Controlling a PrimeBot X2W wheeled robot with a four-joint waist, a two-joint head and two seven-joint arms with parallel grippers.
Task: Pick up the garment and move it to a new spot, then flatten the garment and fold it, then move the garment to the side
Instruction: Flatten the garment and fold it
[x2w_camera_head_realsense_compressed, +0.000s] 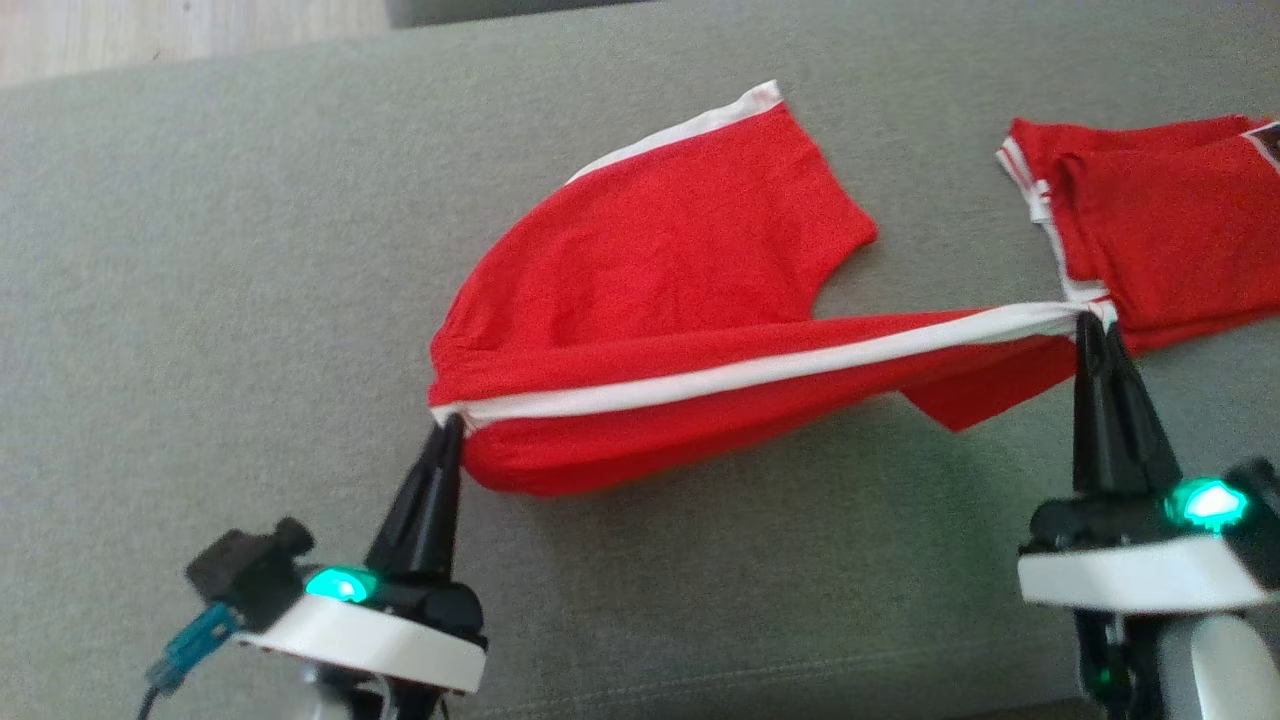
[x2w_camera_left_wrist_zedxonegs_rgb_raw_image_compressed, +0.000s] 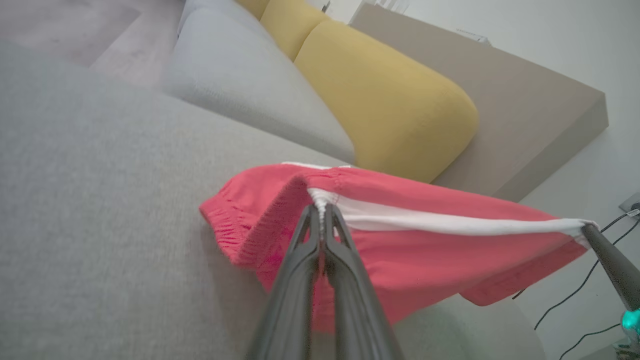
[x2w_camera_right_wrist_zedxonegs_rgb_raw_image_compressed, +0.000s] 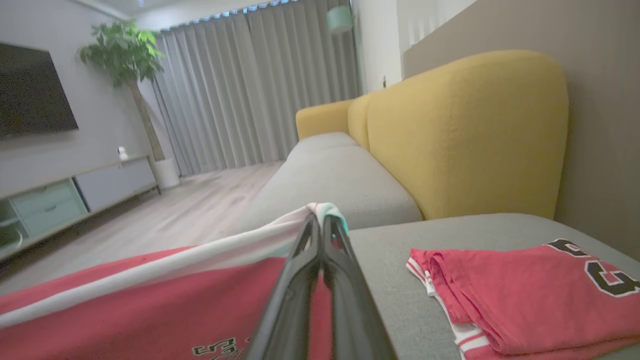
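- Your left claw (x2w_camera_head_realsense_compressed: 449, 428) is pressed together on the shorts (x2w_camera_head_realsense_compressed: 660, 250), pinching the waistband end of the white stripe (x2w_camera_head_realsense_compressed: 760, 372).
- Your right claw (x2w_camera_head_realsense_compressed: 1092, 322) is clamped the same way on the stripe's other end, at the leg hem — the stripe runs taut between the two.
- The shorts sit mid-sofa (x2w_camera_head_realsense_compressed: 200, 250). The near edge is lifted, the far half lies flat on the seat, and a loose flap hangs below the stripe near the right claw.
- A folded jersey (x2w_camera_head_realsense_compressed: 1180, 230) lies just beside the right claw, toward the sofa's right.
- This reads as the fold step, judging by the flat far half and the raised near edge.
- The next move, as I judge it, is to carry both claws away from you together, kept level, and lay the stripe over the far edge — keep the tension even so nothing bunches, and keep the right claw off the jersey.
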